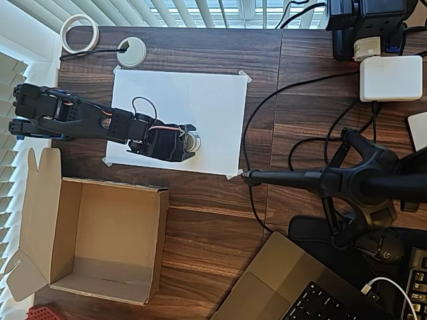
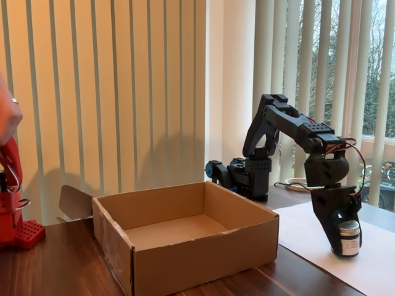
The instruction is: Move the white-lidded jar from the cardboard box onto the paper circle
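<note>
The white-lidded jar stands upright on the white paper sheet, near the sheet's lower edge in the overhead view. My black gripper reaches down over the jar, with its fingers close against both sides and shut on it. The pencil-drawn paper circle cannot be made out under the jar and gripper. The cardboard box sits to the lower left of the sheet in the overhead view. It has nothing inside, and its long flap is folded out to the left.
A cream tape roll and a white grommet lie beyond the sheet's top left. Right of the sheet are black cables, a camera stand, a white power adapter and a laptop.
</note>
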`<state>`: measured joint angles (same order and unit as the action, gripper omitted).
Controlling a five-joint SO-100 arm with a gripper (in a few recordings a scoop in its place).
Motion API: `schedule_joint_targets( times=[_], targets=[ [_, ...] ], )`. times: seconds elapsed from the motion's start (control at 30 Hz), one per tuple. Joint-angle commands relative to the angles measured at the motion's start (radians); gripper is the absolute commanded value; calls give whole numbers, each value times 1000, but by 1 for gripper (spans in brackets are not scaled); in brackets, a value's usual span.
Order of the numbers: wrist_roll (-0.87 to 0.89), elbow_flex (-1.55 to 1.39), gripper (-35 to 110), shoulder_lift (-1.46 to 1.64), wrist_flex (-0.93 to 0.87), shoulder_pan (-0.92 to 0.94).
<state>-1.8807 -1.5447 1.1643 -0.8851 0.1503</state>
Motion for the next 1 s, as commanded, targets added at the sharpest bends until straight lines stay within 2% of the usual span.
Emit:
schedule_joint_targets(
  times=[0.0,0.97],
  targets=[
    [-9,-3,9,60,9,21],
    [-25,3,10,37,41,28]
  ],
)
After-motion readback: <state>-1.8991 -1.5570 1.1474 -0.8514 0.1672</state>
